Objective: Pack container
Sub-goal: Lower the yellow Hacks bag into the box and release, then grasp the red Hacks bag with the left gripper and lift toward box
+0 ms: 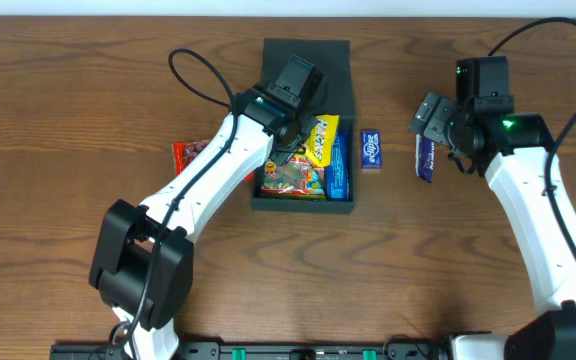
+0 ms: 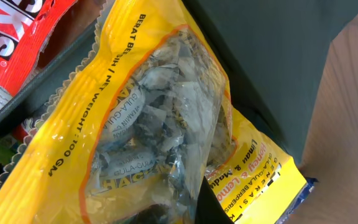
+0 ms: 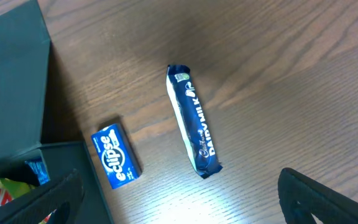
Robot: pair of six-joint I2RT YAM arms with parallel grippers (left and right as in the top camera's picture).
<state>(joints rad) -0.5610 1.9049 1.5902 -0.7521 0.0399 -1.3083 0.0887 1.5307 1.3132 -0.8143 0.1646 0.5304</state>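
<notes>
even bright light, soft shadows

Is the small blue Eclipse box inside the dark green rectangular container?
No, the small blue Eclipse box lies on the wooden table beside the dark green rectangular container.

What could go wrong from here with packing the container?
Below the open right gripper, the mint box lies close beside the chocolate bar, so a grab might catch both. The container already looks crowded under the yellow bag; more items may keep the lid from closing.
</notes>
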